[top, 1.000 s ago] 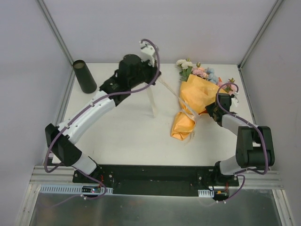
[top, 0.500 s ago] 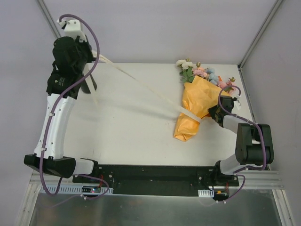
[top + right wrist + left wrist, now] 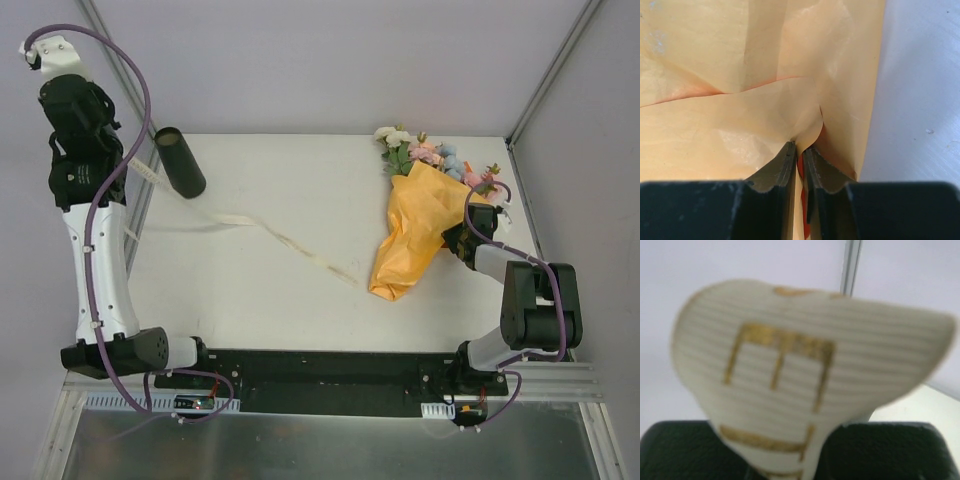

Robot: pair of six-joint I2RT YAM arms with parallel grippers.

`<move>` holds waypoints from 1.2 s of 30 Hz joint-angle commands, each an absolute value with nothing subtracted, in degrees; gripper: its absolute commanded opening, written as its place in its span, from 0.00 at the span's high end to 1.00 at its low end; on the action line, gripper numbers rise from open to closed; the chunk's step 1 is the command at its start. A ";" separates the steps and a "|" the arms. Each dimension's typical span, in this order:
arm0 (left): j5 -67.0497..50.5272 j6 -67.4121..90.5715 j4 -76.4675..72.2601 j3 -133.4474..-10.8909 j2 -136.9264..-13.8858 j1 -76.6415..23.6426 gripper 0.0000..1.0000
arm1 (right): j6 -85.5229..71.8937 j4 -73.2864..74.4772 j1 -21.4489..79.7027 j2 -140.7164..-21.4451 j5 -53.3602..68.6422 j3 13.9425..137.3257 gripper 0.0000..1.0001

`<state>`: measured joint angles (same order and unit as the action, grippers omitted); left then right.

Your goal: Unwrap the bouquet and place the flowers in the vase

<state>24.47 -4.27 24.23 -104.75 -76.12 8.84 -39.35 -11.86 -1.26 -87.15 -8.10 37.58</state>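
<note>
The bouquet [image 3: 412, 228] lies at the right of the table, its orange paper [image 3: 740, 100] loose with no ribbon around it. The flowers [image 3: 428, 154] stick out of its far end. My right gripper [image 3: 458, 238] is shut on a fold at the paper's right edge, seen close up in the right wrist view [image 3: 800, 150]. My left gripper [image 3: 112, 150] is raised at the far left, shut on the cream ribbon [image 3: 805, 365] with gold print. The ribbon [image 3: 290, 243] trails slack across the table. The dark vase [image 3: 180, 162] stands at the back left, just right of the left gripper.
Metal frame posts [image 3: 118, 70] rise at the back left and back right corners, and grey walls close in on both sides. The left arm leans over the table's left edge [image 3: 140, 215]. The arm bases sit on a black rail [image 3: 330, 380] at the near edge.
My left arm has swung far to the left and up, pulling the ribbon off the bouquet. The ribbon was taut; it now lies slack on the table. The right gripper holds still.
</note>
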 commanded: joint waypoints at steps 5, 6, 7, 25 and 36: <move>14.59 6.49 26.89 -92.48 -73.83 9.40 1.00 | -37.35 -12.75 -1.67 -85.61 -7.12 38.76 0.82; 13.28 7.63 26.89 -90.89 -73.65 9.32 1.00 | -37.18 -12.74 -1.67 -85.43 -7.03 38.76 0.81; 11.18 8.86 26.89 -89.31 -73.65 9.32 1.00 | -37.09 -12.66 -1.67 -85.26 -6.94 38.85 0.81; 0.44 34.98 25.49 -61.97 -76.28 9.40 0.70 | -32.70 -2.30 -1.58 -75.69 -4.92 43.76 0.66; -5.96 34.37 29.79 -61.96 -73.48 9.40 0.01 | -34.45 11.69 -0.09 -71.02 -4.31 48.70 0.60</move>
<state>0.62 35.38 27.79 -59.29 -76.31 9.39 -32.58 4.95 -0.67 -73.95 -5.15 47.46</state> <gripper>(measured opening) 0.986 0.382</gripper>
